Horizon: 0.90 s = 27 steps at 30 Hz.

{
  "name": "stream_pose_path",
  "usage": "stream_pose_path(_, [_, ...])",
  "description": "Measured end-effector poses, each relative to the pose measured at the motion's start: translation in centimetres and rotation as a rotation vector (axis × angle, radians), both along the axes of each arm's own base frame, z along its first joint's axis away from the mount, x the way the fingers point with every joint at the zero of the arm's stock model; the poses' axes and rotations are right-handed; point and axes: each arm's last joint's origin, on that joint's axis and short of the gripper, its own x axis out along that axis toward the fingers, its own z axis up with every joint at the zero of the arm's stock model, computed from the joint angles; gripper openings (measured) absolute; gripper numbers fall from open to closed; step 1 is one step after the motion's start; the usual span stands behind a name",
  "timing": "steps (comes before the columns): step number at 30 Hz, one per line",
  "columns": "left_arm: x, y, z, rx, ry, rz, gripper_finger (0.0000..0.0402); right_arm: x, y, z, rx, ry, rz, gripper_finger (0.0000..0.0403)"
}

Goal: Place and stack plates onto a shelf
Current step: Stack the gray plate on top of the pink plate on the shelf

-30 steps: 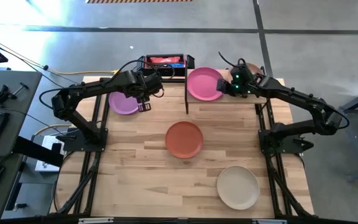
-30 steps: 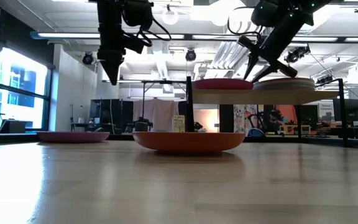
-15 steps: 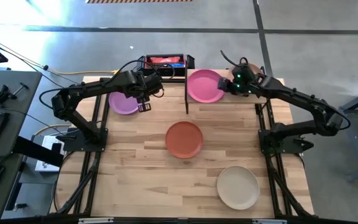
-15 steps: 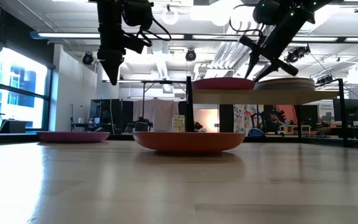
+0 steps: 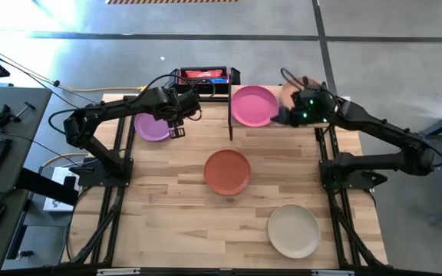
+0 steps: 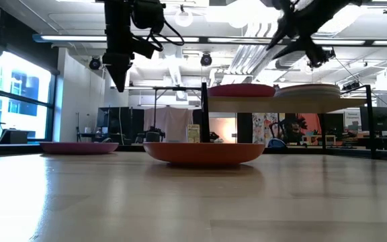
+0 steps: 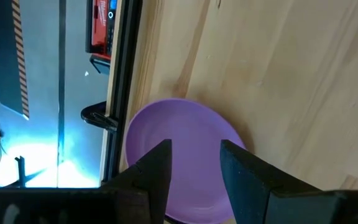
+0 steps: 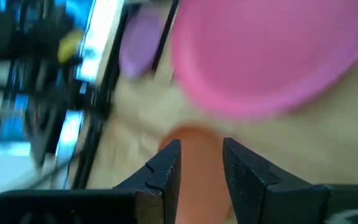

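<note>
The left gripper [image 5: 176, 126] hangs open and empty well above the counter [image 5: 167, 199], with the purple plate [image 5: 153, 127] lying flat just beside and below it, toward that arm's own base. So the left arm is plainly nearer. The right gripper [image 5: 288, 115], also open and empty, hovers by the pink plate [image 5: 252, 105] on the shelf [image 6: 274, 104].

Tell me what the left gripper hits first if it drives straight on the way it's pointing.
Most likely the purple plate: the left gripper points down with open fingers and empty, and that plate lies right below on the tabletop. Nothing shows in between.
</note>
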Motion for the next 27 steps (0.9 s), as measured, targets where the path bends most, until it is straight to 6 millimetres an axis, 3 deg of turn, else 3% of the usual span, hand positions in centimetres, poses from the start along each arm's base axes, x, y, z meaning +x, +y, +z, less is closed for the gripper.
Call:
stream_pose_path(11, [-0.8, 1.4, 0.0, -0.003, 0.007, 0.056, 0.0126, 0.2, 7.2, -2.0, 0.075, 0.271, 0.414, 0.0101])
stream_pose_path(16, [-1.2, 2.1, 0.0, -0.019, 0.001, 0.08, 0.0126, 0.7, 9.2, -3.1, 0.066, 0.385, 0.529, 0.0101])
stream_pose_path(27, [-1.6, 2.7, -0.3, -0.232, -0.113, 0.095, 0.0126, 3.3, 12.5, -6.3, -0.001, 0.57, 0.843, 0.0101])
